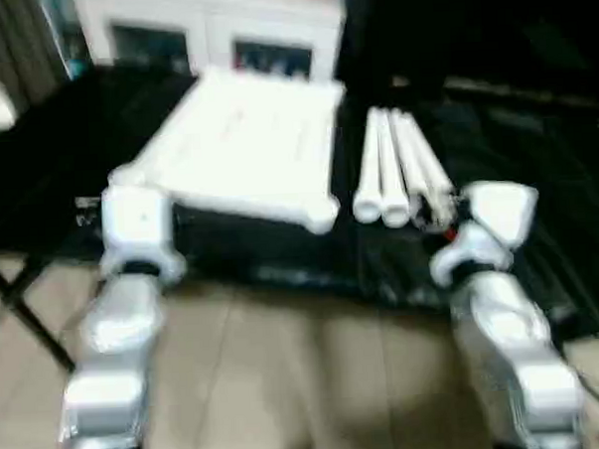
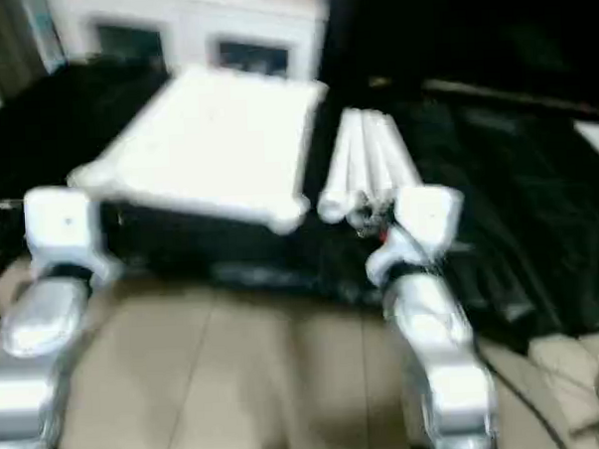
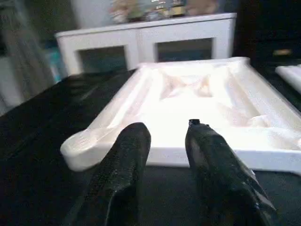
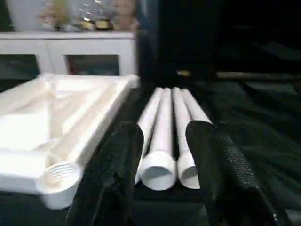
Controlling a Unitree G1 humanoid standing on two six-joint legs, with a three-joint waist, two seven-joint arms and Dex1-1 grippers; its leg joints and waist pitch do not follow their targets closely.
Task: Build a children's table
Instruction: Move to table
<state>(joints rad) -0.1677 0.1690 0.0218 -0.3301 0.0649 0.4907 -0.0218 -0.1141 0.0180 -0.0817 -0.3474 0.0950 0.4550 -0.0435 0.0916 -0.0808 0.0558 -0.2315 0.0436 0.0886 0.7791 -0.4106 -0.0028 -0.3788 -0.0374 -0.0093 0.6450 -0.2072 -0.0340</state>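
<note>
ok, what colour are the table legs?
White, the legs lie bundled on the black cover; clearest in the right wrist view.

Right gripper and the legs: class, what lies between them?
Nothing: in the right wrist view, only bare black cloth separates the open right gripper from the legs' near ends.

I can read no text, label, brand, number or sign anywhere here. The table top [image 1: 247,152], the legs [image 1: 397,171] and the white cabinet [image 3: 146,42] behind the desk [image 1: 536,174] carry no lettering I can make out; small items on the cabinet are too blurred to read.
</note>
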